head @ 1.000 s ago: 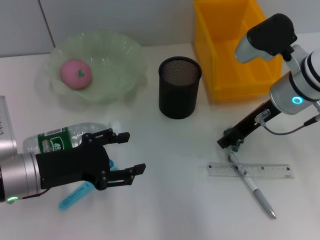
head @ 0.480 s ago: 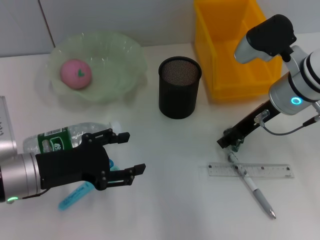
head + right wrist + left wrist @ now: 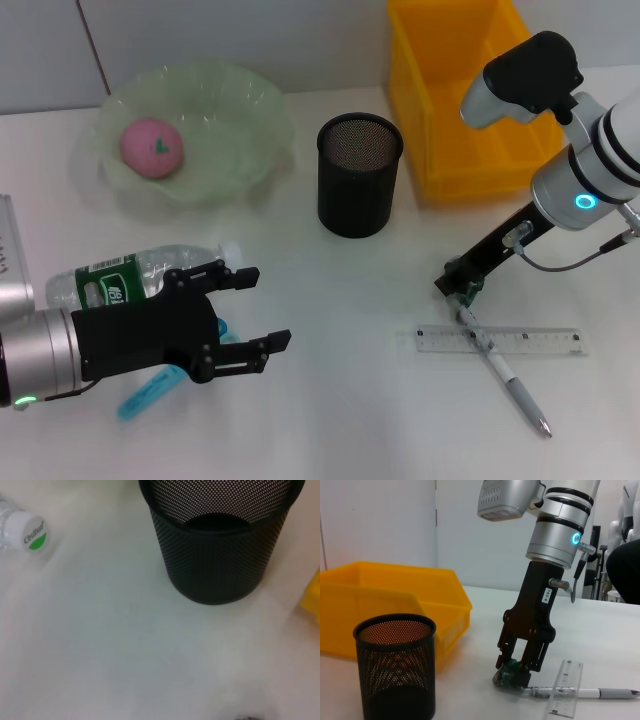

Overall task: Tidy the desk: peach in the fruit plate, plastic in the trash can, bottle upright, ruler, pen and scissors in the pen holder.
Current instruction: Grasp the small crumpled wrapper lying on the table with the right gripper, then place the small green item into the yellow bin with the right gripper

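Reaching down near the table's right edge, the right gripper [image 3: 462,296] pinches the pen's [image 3: 510,380] back end, where it lies across the ruler [image 3: 500,341]. Left gripper [image 3: 245,308] hovers wide open, empty, front-left.

Right pincer [image 3: 462,296] at 4 o'clock, tips down at the pen [image 3: 510,380] end where it crosses the ruler [image 3: 501,341]. Left pincer [image 3: 252,306] at 8 o'clock, fingers spread, over lying bottle [image 3: 125,277]. Peach [image 3: 152,147] in plate [image 3: 240,110], 10 o'clock.
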Controlling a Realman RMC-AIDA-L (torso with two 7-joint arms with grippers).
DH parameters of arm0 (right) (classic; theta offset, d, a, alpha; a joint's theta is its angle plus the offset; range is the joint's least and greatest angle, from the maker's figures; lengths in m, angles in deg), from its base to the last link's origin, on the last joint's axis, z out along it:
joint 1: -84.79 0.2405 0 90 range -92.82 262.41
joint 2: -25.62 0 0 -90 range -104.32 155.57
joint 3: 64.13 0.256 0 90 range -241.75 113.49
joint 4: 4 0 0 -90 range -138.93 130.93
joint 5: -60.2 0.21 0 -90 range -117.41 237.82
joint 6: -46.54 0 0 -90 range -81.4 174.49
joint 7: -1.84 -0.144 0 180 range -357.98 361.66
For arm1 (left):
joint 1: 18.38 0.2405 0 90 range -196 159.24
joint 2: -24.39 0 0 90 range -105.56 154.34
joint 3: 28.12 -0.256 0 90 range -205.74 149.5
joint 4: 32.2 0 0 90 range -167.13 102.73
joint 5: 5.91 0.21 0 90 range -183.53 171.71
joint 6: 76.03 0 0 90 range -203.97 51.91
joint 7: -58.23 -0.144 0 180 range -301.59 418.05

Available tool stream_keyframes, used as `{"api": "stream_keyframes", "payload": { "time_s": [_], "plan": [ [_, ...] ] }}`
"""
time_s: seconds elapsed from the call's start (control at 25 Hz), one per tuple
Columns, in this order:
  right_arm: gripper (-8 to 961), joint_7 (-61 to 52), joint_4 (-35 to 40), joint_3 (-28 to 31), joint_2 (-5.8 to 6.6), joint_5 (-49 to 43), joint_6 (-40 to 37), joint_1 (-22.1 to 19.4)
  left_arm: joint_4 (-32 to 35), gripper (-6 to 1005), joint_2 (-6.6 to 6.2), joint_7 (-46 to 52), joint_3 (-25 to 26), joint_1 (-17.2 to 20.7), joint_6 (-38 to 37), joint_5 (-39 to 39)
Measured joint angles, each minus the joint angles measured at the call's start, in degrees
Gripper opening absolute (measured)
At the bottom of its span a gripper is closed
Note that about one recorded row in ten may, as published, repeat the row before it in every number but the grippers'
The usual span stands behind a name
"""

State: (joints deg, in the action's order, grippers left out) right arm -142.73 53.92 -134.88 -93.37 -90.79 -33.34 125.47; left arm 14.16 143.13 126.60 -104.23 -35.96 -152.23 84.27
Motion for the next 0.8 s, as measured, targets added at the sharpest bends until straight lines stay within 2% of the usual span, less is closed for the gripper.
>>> {"api": "stream_keyframes", "payload": {
  "time_s": [0.12, 0.56, 0.8],
  "plan": [
    [592, 0.13, -0.15, 0.00, 0.00, 0.00, 0.00, 0.02, -0.14, 790, 0.00, 0.00, 0.00, 0.00, 0.00, 0.00],
    [592, 0.28, -0.80, 0.00, 0.00, 0.00, -0.17, 0.11, -0.14, 787, 0.00, 0.00, 0.00, -0.18, -0.11, 0.00],
    [505, 0.47, -0.79, 0.00, 0.00, 0.00, -0.03, 0.11, -0.14, 786, 0.01, 0.00, 0.00, -0.24, -0.13, 0.00]
  ]
}}
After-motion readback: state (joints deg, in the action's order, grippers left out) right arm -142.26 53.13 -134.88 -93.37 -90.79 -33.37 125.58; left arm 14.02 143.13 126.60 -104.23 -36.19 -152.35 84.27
